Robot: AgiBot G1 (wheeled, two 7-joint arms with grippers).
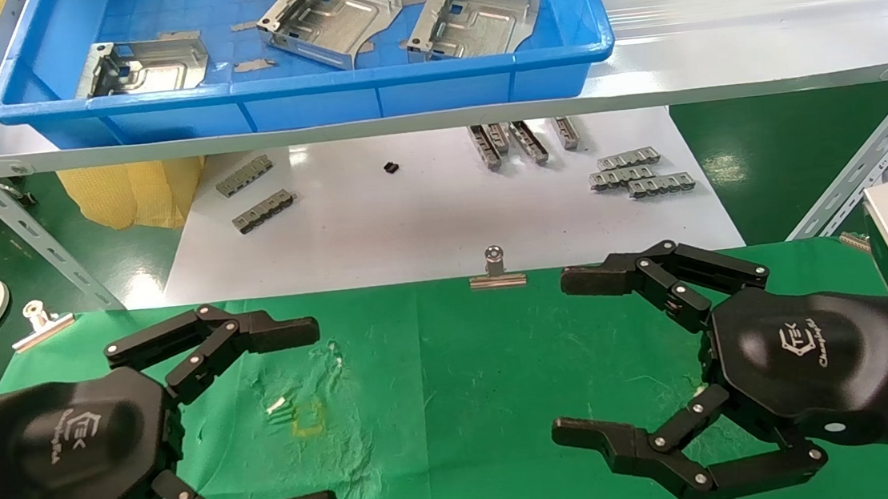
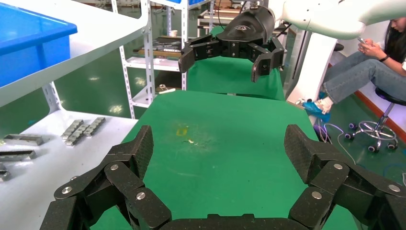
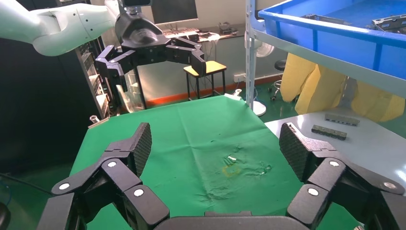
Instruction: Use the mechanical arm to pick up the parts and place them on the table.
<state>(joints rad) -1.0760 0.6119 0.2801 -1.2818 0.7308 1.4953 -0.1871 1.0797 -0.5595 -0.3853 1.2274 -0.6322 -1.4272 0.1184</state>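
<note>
Three shiny stamped metal parts lie in a blue tray on the shelf at the back. The green cloth table lies in front, with no part on it. My left gripper hovers over the table's left side, open and empty; its own view shows only green cloth between the pads. My right gripper hovers over the right side, open and empty; its own view also shows only cloth. The two grippers face each other.
Small grey slotted bars lie on the white sheet below the shelf. A binder clip holds the cloth's far edge. A yellow mark sits on wrinkled cloth. Angled shelf braces stand at both sides.
</note>
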